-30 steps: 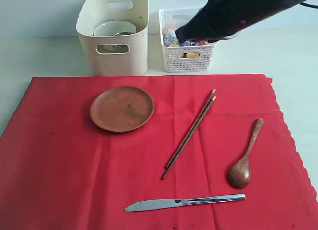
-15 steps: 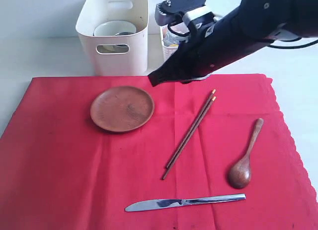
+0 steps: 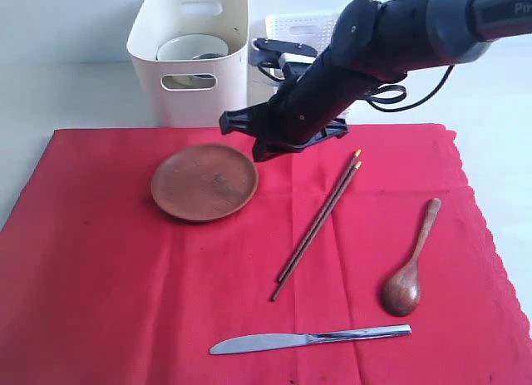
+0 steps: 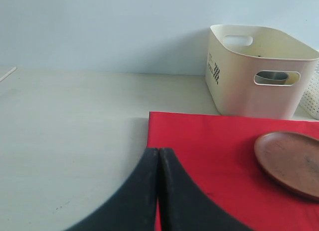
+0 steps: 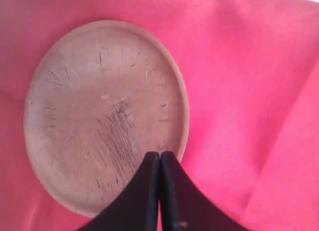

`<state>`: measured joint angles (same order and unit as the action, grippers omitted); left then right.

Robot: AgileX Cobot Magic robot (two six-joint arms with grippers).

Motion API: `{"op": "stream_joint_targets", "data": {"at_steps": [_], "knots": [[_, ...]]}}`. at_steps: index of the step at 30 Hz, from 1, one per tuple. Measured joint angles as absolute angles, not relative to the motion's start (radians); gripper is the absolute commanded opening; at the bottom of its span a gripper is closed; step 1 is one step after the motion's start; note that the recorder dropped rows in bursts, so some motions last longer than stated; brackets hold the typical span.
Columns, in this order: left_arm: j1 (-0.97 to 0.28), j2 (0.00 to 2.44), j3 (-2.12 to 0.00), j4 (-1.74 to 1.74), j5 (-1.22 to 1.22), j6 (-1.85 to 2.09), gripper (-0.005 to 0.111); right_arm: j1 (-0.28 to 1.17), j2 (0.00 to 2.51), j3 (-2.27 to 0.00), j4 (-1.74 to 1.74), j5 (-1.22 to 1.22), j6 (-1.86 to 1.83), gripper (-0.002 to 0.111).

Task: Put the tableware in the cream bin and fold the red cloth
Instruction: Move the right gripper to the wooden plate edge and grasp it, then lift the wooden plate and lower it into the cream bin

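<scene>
The red cloth [image 3: 125,277] lies spread flat. On it rest a round brown plate [image 3: 204,182], brown chopsticks [image 3: 317,224], a dark wooden spoon [image 3: 407,273] and a silver table knife [image 3: 307,339]. The cream bin [image 3: 191,56] stands behind the cloth with a pale bowl [image 3: 189,46] inside. My right gripper [image 3: 262,148] hangs shut and empty just above the plate's [image 5: 104,111] far right rim; its tips [image 5: 160,155] meet over that rim. My left gripper [image 4: 158,151] is shut and empty over the cloth's [image 4: 209,156] left edge, away from the plate [image 4: 291,161] and the bin [image 4: 259,71].
A white lattice basket [image 3: 312,27] stands right of the cream bin, mostly hidden by my right arm [image 3: 399,36]. Pale tabletop [image 4: 65,131] lies left of the cloth. The cloth's scalloped edge [image 3: 490,235] runs along the right.
My right arm has swung left and down from over the white basket to just above the plate's right rim. Nothing on the cloth has moved.
</scene>
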<state>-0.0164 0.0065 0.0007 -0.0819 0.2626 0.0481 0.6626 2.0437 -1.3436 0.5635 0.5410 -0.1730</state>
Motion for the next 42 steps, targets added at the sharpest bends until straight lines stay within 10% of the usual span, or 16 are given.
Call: {"op": "stream_joint_targets", "data": {"at_steps": [11,18,25,42], "knots": [[-0.016,0.007,0.001,-0.082,0.263,0.048,0.002,0.703,2.093,-1.376,0.465,0.469,-0.115,0.058],[-0.016,0.007,0.001,-0.082,0.263,0.048,0.002,0.695,2.131,-1.376,0.467,0.440,-0.079,0.061],[-0.016,0.007,0.001,-0.082,0.263,0.048,0.002,0.692,2.182,-1.377,0.587,0.438,-0.137,0.057],[-0.016,0.007,0.001,-0.082,0.263,0.048,0.002,0.691,2.196,-1.380,0.720,0.424,-0.258,0.000]]}}
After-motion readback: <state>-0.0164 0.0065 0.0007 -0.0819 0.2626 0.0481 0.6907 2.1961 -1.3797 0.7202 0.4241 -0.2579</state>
